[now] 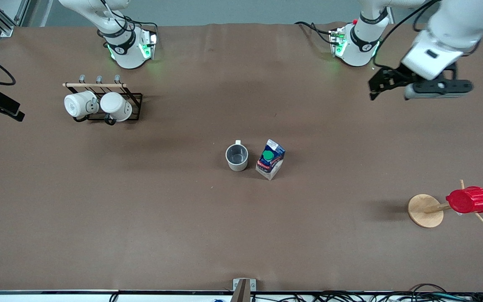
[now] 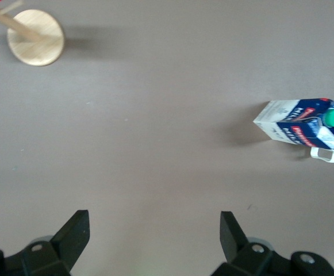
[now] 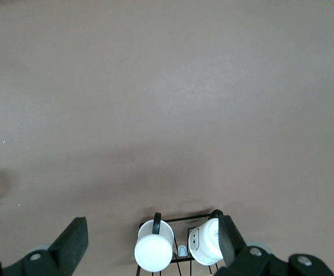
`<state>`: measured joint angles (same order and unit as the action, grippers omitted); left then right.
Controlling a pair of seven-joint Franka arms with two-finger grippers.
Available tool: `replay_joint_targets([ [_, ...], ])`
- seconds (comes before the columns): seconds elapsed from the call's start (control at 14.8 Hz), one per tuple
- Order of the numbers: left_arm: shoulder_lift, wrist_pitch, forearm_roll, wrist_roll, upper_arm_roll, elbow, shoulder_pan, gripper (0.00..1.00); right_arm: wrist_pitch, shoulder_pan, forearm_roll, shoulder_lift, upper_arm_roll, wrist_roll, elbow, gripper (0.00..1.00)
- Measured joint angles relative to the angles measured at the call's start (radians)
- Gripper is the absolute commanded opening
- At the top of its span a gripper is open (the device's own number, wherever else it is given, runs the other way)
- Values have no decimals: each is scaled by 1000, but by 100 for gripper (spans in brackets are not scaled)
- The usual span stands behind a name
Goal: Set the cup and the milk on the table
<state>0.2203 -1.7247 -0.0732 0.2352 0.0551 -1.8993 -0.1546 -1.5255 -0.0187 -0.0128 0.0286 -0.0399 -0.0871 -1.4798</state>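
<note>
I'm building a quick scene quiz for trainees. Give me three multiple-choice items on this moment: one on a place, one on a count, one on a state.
1. Where does the milk stand?
A. beside the cup, mid-table
B. on the wire rack
C. on the wooden stand

2. How many white mugs hang on the wire rack?
A. one
B. two
C. three

3. What is the state of the left gripper?
A. shut on the milk
B. shut on the cup
C. open and empty, up in the air

Answers:
1 A: carton and cup stand upright side by side on the table.
2 B: two mugs show on the rack.
3 C: its fingers are spread over bare tabletop at the left arm's end.
</note>
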Motion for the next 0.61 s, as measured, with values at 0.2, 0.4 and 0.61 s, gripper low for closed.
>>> replay_joint_targets([
  [0.2, 14, 36, -1, -18, -49, 9, 13, 100, 2, 0, 1, 0, 0, 0, 0, 100],
  [0.4, 17, 68, -1, -42, -53, 37, 45, 100, 2, 0, 1, 0, 0, 0, 0, 100],
  [0.61, 15, 70, -1, -97, -69, 62, 83, 100, 3, 0, 2, 0, 0, 0, 0, 100],
])
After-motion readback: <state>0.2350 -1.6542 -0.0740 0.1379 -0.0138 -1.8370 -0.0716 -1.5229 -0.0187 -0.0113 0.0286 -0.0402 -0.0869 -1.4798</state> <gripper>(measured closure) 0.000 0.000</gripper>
